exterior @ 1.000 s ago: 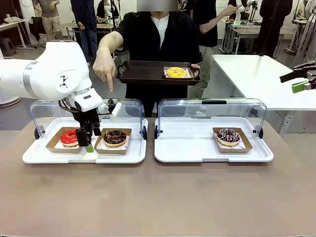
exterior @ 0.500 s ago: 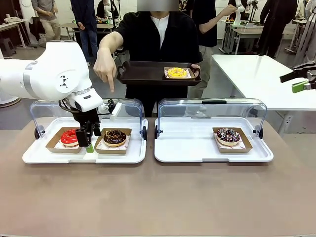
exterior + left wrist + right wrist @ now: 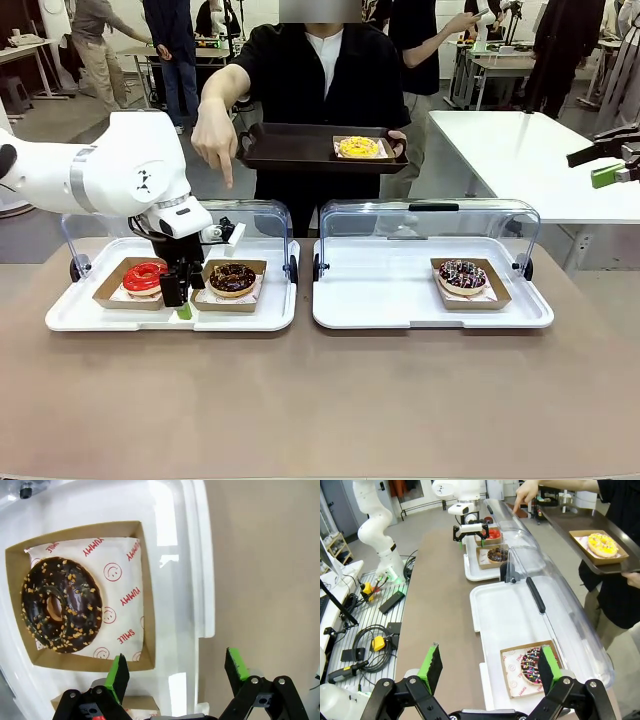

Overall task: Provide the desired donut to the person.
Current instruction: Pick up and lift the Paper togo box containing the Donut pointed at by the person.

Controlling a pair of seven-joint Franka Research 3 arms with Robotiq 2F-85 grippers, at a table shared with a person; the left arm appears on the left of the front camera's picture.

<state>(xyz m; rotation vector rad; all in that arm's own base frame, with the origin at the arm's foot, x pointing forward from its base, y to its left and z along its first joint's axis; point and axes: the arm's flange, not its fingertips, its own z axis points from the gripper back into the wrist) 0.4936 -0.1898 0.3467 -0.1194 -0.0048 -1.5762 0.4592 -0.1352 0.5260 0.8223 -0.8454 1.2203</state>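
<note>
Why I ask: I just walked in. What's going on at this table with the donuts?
A person in a black shirt holds a dark tray carrying a yellow-iced donut and points a hand down toward the left white tray. The left gripper hovers open over that tray, between the red-iced donut and the chocolate nut-topped donut, gripping nothing. The right gripper is open, raised off to the side. A chocolate donut with coloured sprinkles sits in the right white tray.
</note>
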